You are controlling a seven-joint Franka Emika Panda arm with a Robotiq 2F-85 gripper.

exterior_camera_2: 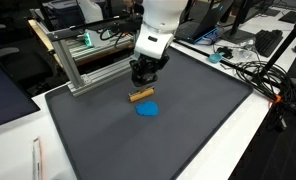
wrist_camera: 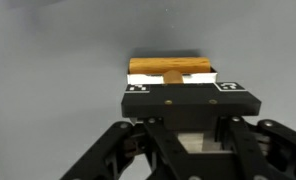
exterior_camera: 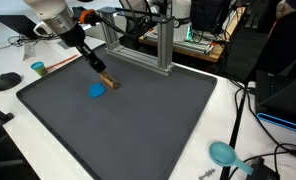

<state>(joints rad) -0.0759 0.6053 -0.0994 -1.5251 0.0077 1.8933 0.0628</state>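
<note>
Dark grey matting (exterior_camera: 138,130) is covering most of the white bench (exterior_camera: 213,115) you are working at. An aluminium frame (exterior_camera: 160,40) is standing at the mat's far edge, upper middle of the frame in an exterior view. Your gripper (exterior_camera_2: 141,82) is holding the wooden roller by its handle, slightly left of centre. A blue piece (exterior_camera_2: 147,110) is sitting just beside the roller, about halfway down the picture.

To my eye, you are doing this well if you are keeping a steady hold on the roller's handle and moving it smoothly.

In the wrist view the gripper's own body is filling the lower half, and the roller is showing only as a strip above it. The jaws are closed around the roller's handle. The blue piece is showing as a small, rounded blob in the exterior views.
</note>
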